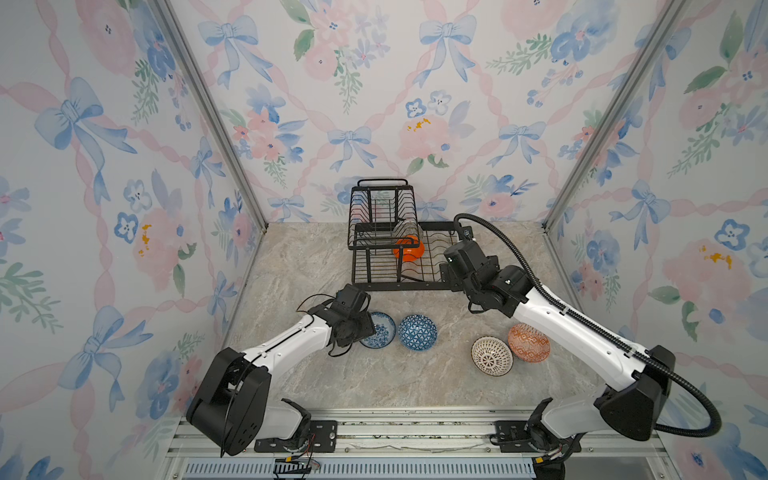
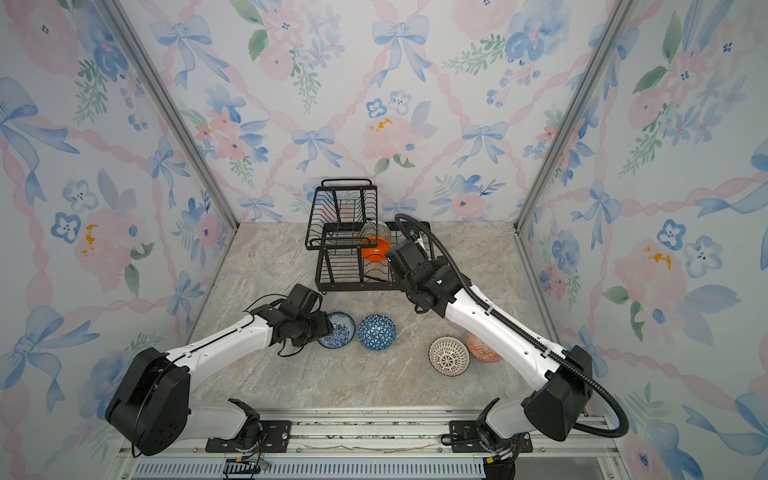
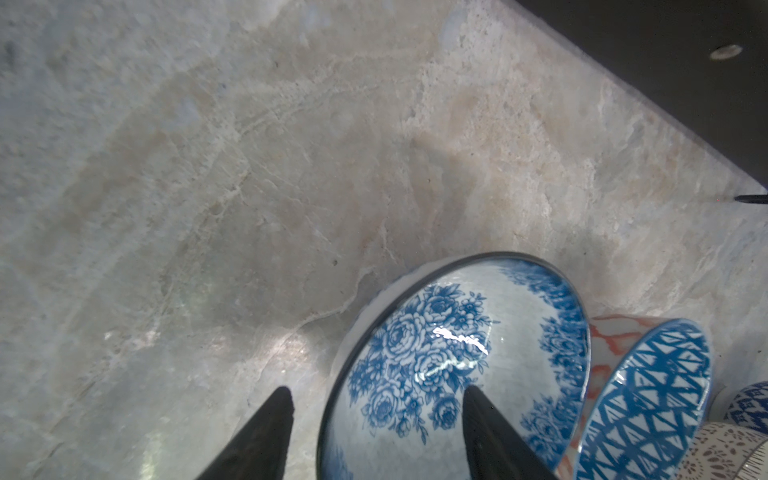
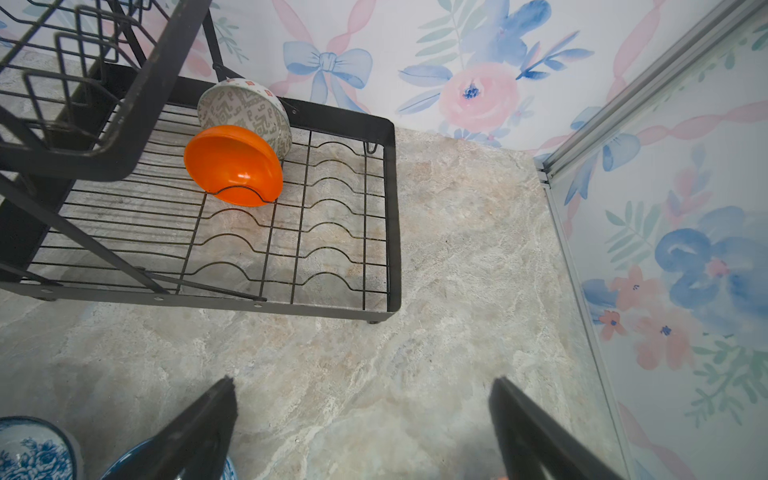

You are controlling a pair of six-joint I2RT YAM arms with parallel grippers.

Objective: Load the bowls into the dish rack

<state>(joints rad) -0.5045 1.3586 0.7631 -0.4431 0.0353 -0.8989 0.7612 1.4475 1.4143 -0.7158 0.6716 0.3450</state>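
The blue-floral bowl (image 1: 385, 331) (image 3: 457, 353) sits on the marble table at the left. My left gripper (image 3: 374, 395) is open and straddles its rim, one finger inside and one outside. Beside it stand the blue triangle-patterned bowl (image 1: 417, 332) (image 3: 648, 395), the white lattice bowl (image 1: 491, 356) and the orange-red patterned bowl (image 1: 528, 342). The plain orange bowl (image 4: 232, 164) and the pale green geometric bowl (image 4: 245, 110) lean on edge in the lower tray of the black dish rack (image 1: 399, 286) (image 4: 392, 208). My right gripper (image 4: 361, 386) hangs open and empty above bare table by the rack's front right corner.
The rack's raised upper basket (image 1: 382, 208) holds nothing. Floral walls with aluminium posts (image 1: 582, 166) close in the table on three sides. The right arm's black cable hose (image 1: 540, 286) arcs over the rack's right end. A metal rail (image 1: 415, 432) runs along the front.
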